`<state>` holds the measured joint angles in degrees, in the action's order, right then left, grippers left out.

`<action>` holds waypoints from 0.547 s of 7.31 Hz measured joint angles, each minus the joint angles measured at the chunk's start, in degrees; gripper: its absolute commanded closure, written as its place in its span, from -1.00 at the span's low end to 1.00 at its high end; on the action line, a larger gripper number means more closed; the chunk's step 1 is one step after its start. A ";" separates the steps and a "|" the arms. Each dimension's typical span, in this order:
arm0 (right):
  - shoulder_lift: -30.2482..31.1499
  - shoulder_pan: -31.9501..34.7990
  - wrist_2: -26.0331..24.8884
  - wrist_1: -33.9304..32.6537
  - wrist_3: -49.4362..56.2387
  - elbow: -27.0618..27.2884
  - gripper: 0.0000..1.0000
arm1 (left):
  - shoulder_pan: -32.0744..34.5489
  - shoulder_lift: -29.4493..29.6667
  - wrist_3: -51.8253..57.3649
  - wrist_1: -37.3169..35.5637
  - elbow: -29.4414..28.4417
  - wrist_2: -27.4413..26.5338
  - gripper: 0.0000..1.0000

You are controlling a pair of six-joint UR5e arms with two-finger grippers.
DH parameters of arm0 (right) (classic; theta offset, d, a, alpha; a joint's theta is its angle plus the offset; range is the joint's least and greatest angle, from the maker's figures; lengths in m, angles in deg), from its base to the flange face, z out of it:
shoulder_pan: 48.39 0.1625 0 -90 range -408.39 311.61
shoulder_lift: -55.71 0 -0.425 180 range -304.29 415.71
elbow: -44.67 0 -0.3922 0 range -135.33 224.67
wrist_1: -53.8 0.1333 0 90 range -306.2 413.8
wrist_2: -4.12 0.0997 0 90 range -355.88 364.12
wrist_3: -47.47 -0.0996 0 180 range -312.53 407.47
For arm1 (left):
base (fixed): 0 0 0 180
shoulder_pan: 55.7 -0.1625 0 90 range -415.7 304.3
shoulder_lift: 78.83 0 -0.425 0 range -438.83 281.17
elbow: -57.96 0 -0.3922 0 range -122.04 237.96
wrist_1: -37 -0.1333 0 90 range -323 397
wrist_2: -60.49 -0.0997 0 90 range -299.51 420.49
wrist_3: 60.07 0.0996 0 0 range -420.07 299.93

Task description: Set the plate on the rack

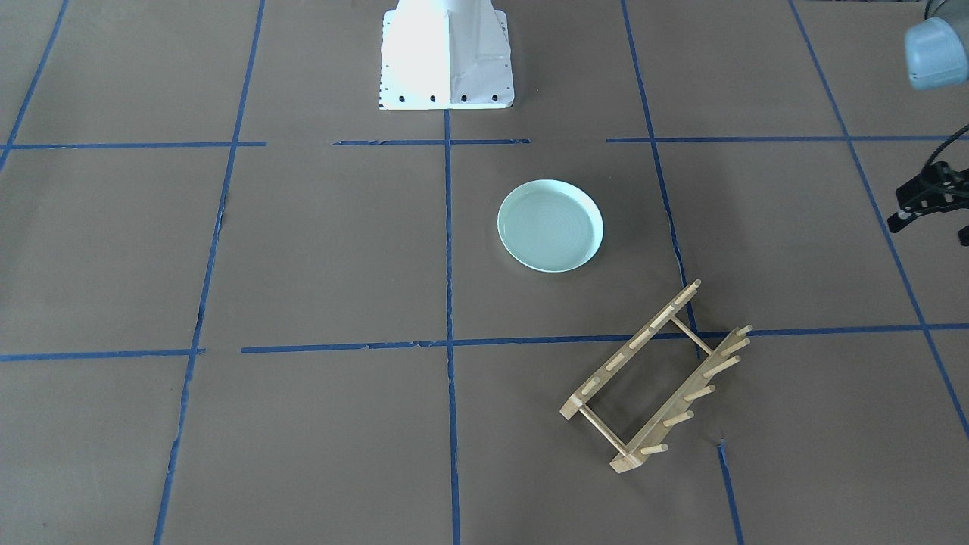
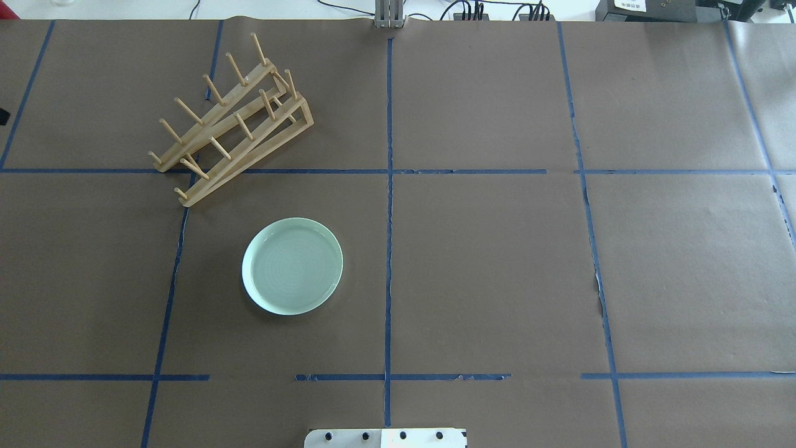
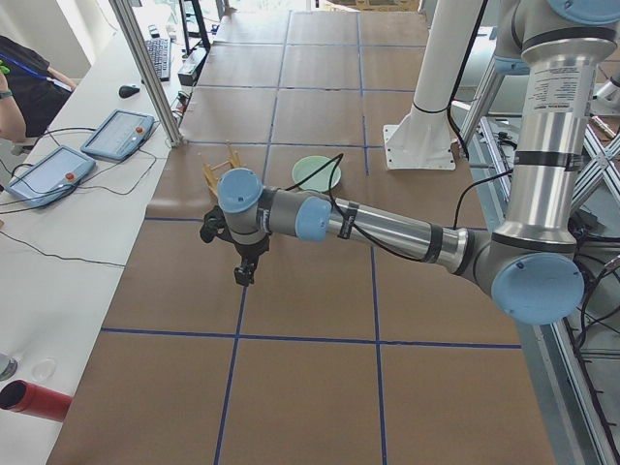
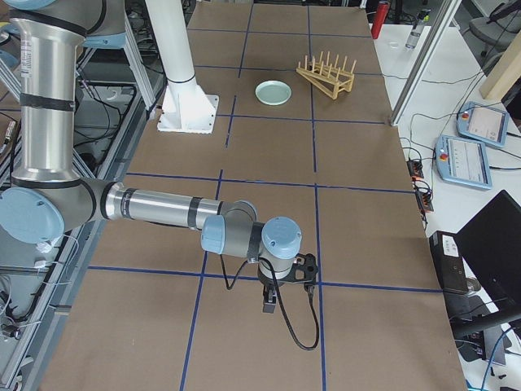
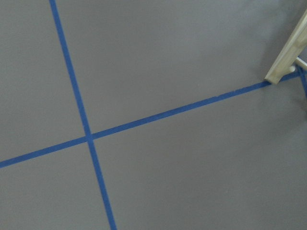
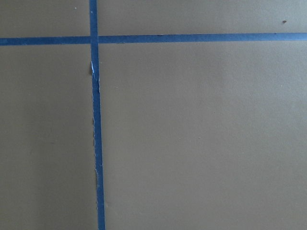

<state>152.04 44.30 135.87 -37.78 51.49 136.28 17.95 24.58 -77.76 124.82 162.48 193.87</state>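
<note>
The light was bright, even and diffuse, and it came mostly from above. The white robot base was overexposed, with strong glare. The plate, well apart from the left end effector, cast only a soft, thin shadow on the counter. The left wrist view was slightly soft and grey; the right wrist view looked warmer and sharper.

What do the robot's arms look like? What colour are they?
The left arm and right arm are shiny silver tubes with pale blue rounded caps at the joints. The left gripper and right gripper are black, with a thin black cable looping by each wrist.
</note>
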 measured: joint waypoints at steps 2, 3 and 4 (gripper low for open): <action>0.00 -0.02 0.00 0.00 0.00 0.02 -1.00 | -8.14 8.74 -15.38 -0.02 1.32 -1.72 -1.00; 0.00 -0.01 0.00 0.00 0.01 0.02 -1.00 | -12.95 12.70 -24.38 -0.07 1.51 -3.23 -1.00; 0.00 -0.01 0.00 0.00 0.02 0.03 -1.00 | -18.00 16.15 -32.67 -0.37 1.22 -5.82 -1.00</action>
<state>152.04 44.29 135.87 -37.78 51.51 136.31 -0.06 40.72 -110.43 124.45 163.70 188.05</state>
